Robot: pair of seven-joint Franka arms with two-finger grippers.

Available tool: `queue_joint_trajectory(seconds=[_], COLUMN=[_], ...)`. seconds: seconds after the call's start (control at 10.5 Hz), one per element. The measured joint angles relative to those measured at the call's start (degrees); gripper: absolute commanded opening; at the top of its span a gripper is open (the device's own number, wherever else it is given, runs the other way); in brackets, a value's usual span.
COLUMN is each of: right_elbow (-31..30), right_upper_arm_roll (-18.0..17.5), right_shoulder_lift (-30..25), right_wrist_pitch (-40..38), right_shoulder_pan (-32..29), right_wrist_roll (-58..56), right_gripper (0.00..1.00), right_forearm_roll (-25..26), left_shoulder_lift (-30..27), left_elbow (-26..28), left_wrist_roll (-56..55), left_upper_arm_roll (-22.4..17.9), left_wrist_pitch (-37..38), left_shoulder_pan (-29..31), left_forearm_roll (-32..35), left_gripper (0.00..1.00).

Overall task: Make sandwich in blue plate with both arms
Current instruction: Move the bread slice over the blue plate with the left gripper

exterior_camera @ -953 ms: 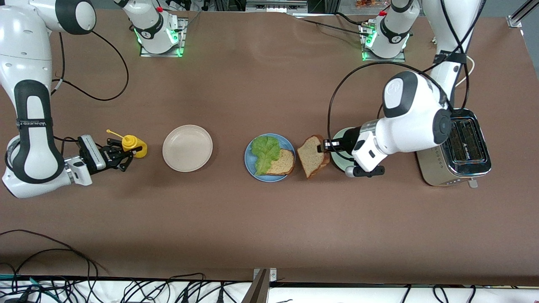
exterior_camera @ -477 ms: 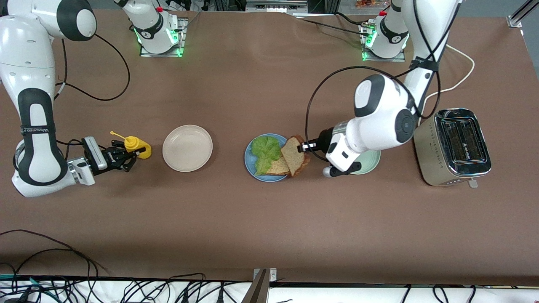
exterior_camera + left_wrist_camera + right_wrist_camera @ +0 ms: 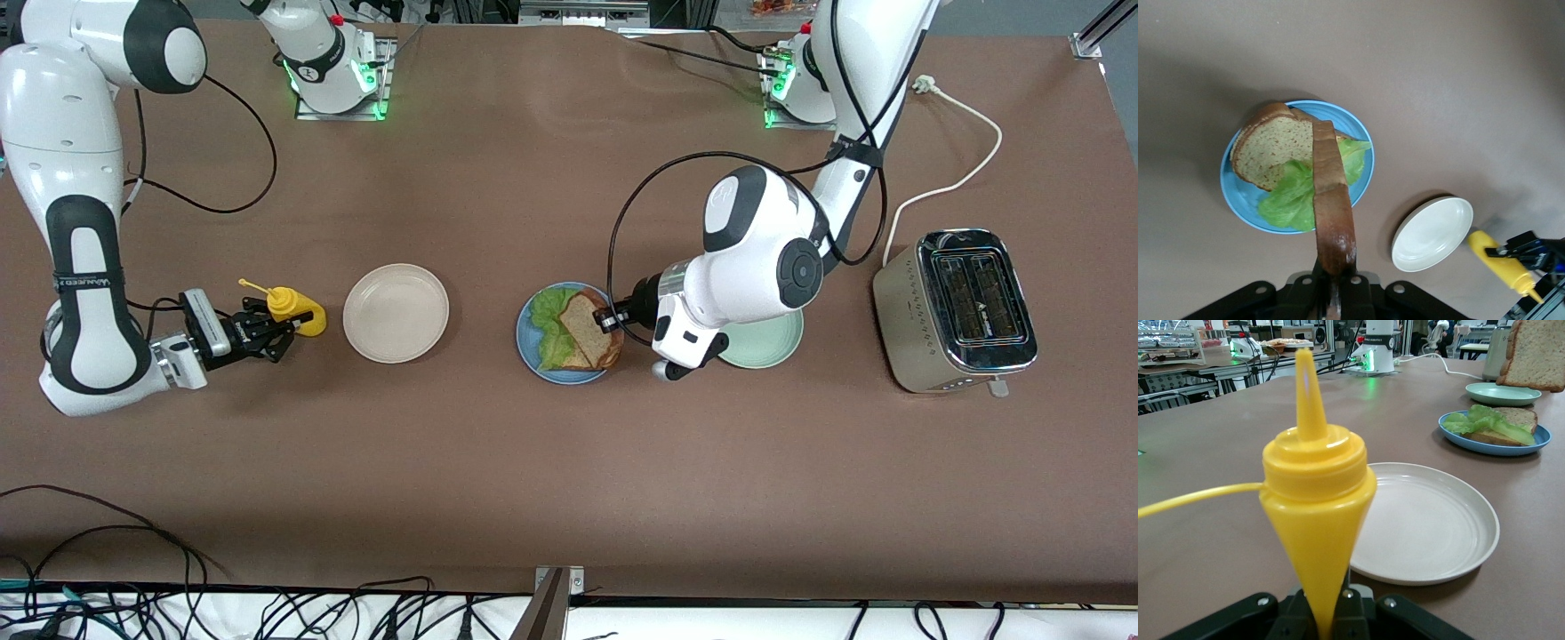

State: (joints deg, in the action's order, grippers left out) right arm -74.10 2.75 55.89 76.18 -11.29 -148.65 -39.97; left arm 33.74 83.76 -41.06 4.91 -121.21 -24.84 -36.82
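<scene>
The left gripper [image 3: 613, 317] is up over the blue plate [image 3: 532, 354], clamped tight on a slice of bread [image 3: 589, 326] by its crust edge. In the left wrist view that slice [image 3: 1333, 207] hangs on edge from the fingers, tilted over the food in the blue plate [image 3: 1239, 203]. Down on the plate lies the other slice of bread [image 3: 1271, 152], flat, with the green lettuce leaf [image 3: 1293, 197] spread on top of it. From the front camera the held slice covers much of the lettuce [image 3: 544, 313], which peeks out toward the right arm's end of the plate.

The blue plate sits mid-bench. Beside it, toward the left arm's end, is a pale green plate [image 3: 772, 342], partly hidden under the left arm's wrist. A chrome toaster [image 3: 953, 309] stands nearer that end still, its white cord [image 3: 951, 173] trailing over the bench [image 3: 569, 480].

Over at the other end, the right gripper [image 3: 267, 331] has a yellow squeeze bottle [image 3: 295, 309] pinched at its base, held low above the bench and tipped sideways, nozzle pointing away from the plates. The right wrist view has the bottle [image 3: 1317, 513] gripped right at its tapered end. A cream plate [image 3: 396, 313] rests on the bench between the bottle and the blue plate.
</scene>
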Motion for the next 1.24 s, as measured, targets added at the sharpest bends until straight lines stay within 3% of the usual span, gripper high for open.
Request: queue_joint_trajectory(seconds=[0.29,0.67,1.24], right_elbow=[0.00,0.03,-0.01], right_upper_arm_roll=[0.00,0.20,0.32], right_shoulder_lift=[0.99,1.27,2.82], right_wrist_pitch=[-0.53,-3.64,-4.81], right_shoulder_pan=[-0.53,-1.68,-3.65], right_wrist_roll=[-1.37,-1.38,-1.31], right_gripper=[0.04,0.04,0.07], right_forearm_roll=[-0.53,-0.38,1.68], left_shoulder_lift=[2.60,8.44,9.44], left_elbow=[-2.95,-5.12,-7.88], left_wrist_roll=[-4.00,-10.34,-12.25], left_upper_arm_roll=[-0.50,-2.95,-3.65], left_wrist_pitch=[-1.40,-10.33,-10.41], left_shoulder_pan=[-1.51,-7.49,-8.24], left_forearm_roll=[0.00,0.00,0.00], left_gripper=[0.00,0.00,0.00])
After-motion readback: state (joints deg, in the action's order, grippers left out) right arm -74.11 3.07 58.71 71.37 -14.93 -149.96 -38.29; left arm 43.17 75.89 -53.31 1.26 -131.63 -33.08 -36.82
